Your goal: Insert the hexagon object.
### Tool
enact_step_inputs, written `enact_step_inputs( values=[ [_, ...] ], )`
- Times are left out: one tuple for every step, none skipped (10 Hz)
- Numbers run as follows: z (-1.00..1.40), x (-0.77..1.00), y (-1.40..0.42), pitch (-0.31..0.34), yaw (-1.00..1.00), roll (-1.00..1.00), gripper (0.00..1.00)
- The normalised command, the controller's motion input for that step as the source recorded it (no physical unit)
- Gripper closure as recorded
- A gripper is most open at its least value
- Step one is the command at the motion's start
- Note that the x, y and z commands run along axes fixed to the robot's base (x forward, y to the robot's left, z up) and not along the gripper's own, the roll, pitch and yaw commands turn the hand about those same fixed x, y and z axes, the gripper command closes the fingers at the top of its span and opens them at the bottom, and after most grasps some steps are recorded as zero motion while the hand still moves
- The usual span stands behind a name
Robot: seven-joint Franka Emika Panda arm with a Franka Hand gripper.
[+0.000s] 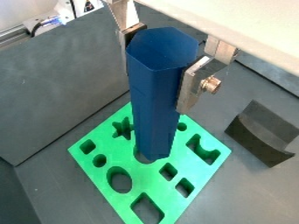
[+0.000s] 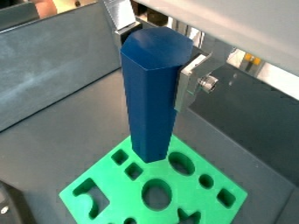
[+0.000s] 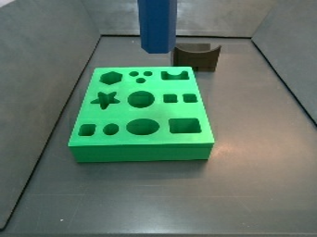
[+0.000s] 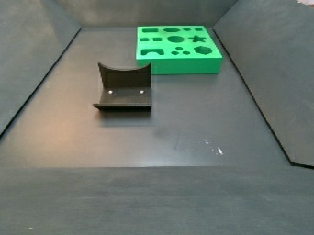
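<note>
My gripper (image 1: 160, 61) is shut on the hexagon object (image 1: 158, 96), a tall matte blue bar held upright by its upper end; both wrist views show this (image 2: 158, 57). The silver fingers (image 1: 194, 80) press on opposite faces of the bar (image 2: 152, 96). In a side view the bar (image 3: 155, 23) hangs above the back edge of the green board (image 3: 143, 153), apart from it, and the gripper is above the picture. The board's hexagon hole (image 3: 113, 77) lies at its back left. The board also shows in both wrist views (image 1: 87, 153) (image 2: 117, 178).
A dark brown block with a curved notch (image 3: 196, 56) stands on the floor behind the board's back right corner; it also shows in a wrist view (image 1: 263, 131) and in a side view (image 4: 123, 87). Grey walls close in the floor. The board (image 4: 185, 66) has several other shaped holes.
</note>
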Motion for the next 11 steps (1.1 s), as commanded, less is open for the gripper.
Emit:
enact_step_inputs(
  values=[
    [0.0,-0.16,0.94,0.041,0.0,-0.07,1.0],
    [0.0,-0.12,0.97,0.034,0.0,-0.17,1.0],
    [0.0,-0.13,0.96,0.02,0.0,-0.19,1.0],
    [-0.17,-0.54,0.85,0.013,-0.01,-0.05,1.0],
    [-0.39,-0.6,0.31,0.0,-0.57,0.0,1.0],
    [-0.37,-0.49,0.12,-0.007,-0.8,0.0,1.0],
    [-0.37,-0.43,0.08,-0.02,-0.85,0.01,1.0],
    [-0.53,-0.43,0.12,-0.026,-0.84,0.0,1.0],
    [-0.56,-0.47,0.16,-0.023,-0.79,0.0,1.0],
    [-0.76,-0.55,0.18,-0.046,-0.73,-0.05,1.0],
    [-0.78,-0.61,0.17,-0.097,-0.66,-0.04,1.0]
  ],
)
